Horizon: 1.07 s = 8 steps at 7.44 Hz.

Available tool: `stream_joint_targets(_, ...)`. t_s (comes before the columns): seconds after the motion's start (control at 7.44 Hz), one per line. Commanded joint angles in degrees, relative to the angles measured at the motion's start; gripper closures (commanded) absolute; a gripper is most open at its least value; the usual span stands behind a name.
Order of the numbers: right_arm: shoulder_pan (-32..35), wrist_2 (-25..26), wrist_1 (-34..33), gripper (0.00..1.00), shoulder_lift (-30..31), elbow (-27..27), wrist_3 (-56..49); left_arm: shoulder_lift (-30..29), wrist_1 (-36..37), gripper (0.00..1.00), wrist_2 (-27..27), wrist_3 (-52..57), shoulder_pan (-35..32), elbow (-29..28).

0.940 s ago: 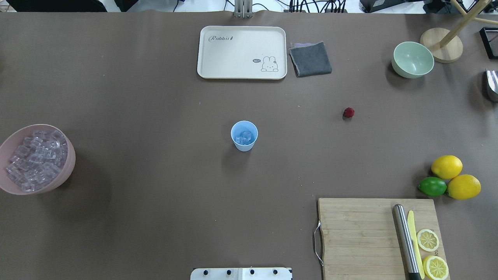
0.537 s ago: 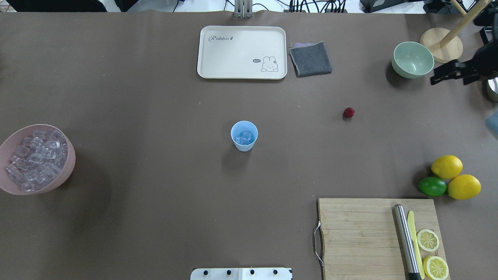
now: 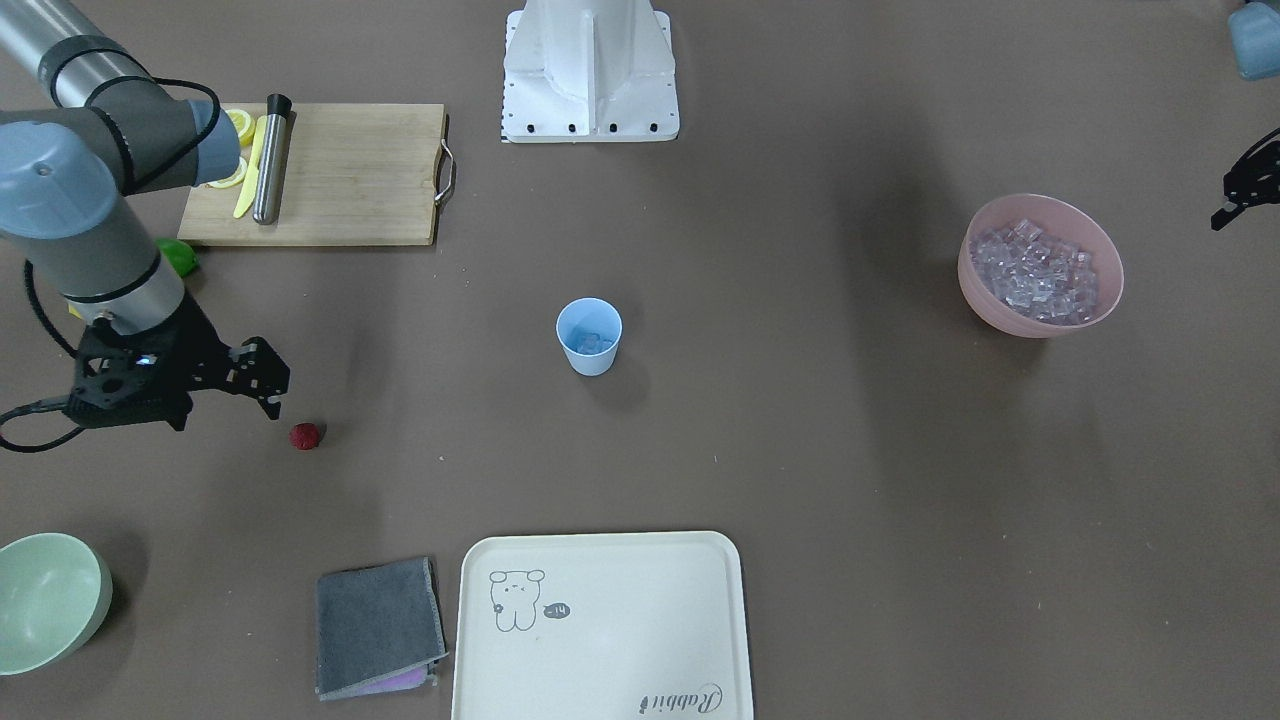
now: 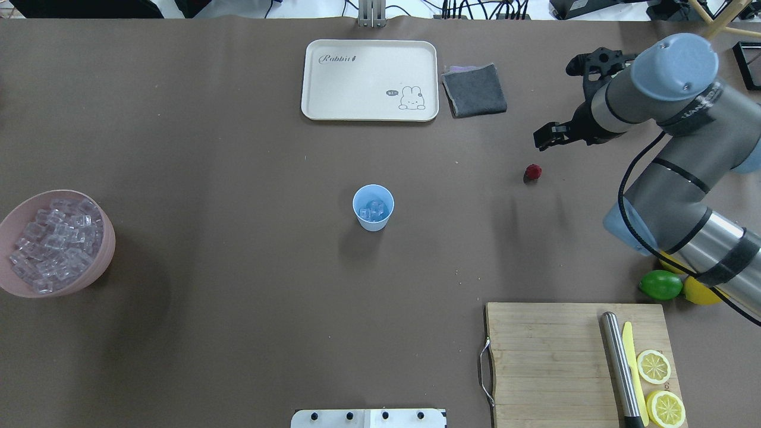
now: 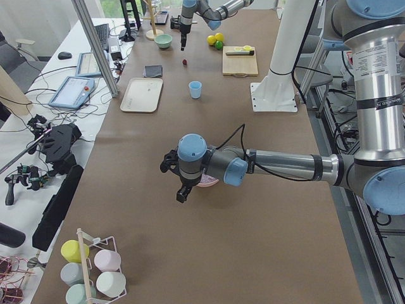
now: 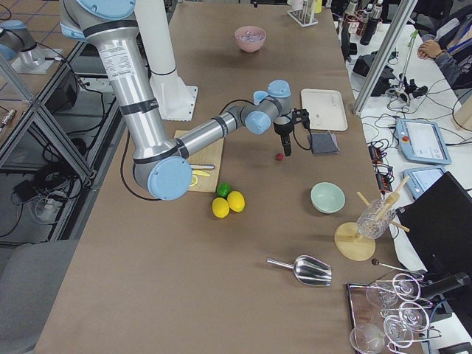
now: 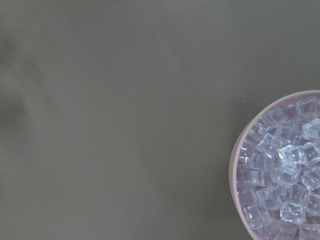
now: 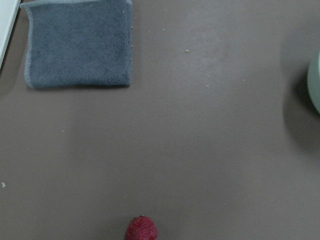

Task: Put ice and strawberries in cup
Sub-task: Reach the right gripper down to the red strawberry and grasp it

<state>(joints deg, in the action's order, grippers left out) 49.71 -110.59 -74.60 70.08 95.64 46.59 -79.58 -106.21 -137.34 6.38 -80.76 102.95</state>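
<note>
The strawberry point(image 4: 532, 172) lies loose on the brown table right of centre in the overhead view, well apart from the light-blue cup point(image 4: 373, 207) standing upright at mid-table with a few cubes of ice point(image 4: 375, 209) in it already. The right gripper point(image 4: 547, 135) hangs just above and beside the berry, towards the upper right of that view, not touching it. Its own wrist camera catches the berry only at the very bottom edge of the frame, so it looks off-centre for a grasp. Whether its jaws stand apart or together I cannot tell from these views. The left gripper point(image 5: 182, 190) hovers near the pink bowl point(image 4: 110, 249) of ice at the far left, and its jaws cannot be read either. The berry pick seems the step in hand. The risks, as I judge them: a small, round, bumpy berry may roll away if one finger meets it first, may squirt out of a late or skewed closure, or may be crushed by too hard a pinch. The light cup could also tip if clipped at the rim during the drop
</note>
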Motion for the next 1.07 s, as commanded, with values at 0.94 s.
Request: stream_joint_targets(0.94, -5.2, 3.1, 11.3, 0.06, -1.6, -9.1, 5.5, 0.8, -0.2, 0.00, -0.1, 0.0, 0.1, -0.1)
